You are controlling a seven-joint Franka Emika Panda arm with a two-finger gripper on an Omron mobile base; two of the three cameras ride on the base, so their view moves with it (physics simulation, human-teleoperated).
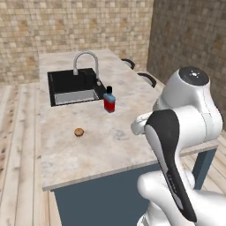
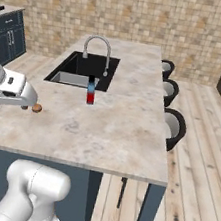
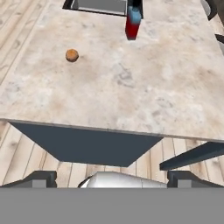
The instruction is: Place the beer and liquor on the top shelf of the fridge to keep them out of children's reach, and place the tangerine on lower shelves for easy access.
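Hand: the two dark fingertips [image 3: 111,178] stand wide apart, nothing between them; the hand hangs before the near edge of the table.
Liquor: squat rectangular bottle with blue shoulders, red body and black cap [image 1: 109,100], upright on the pale marble table [image 1: 110,137], just beside the near right corner of the black sink [image 1: 70,86].
Tangerine: small round orange fruit [image 1: 79,132], on the table, nearer than the bottle and to its left, well apart from it.
Relation: from the hand, both lie ahead across the table; the tangerine [image 3: 72,55] is nearer, the liquor [image 3: 133,22] farther.
Axis: the bottle's long axis is vertical, cap up; the fruit has none.
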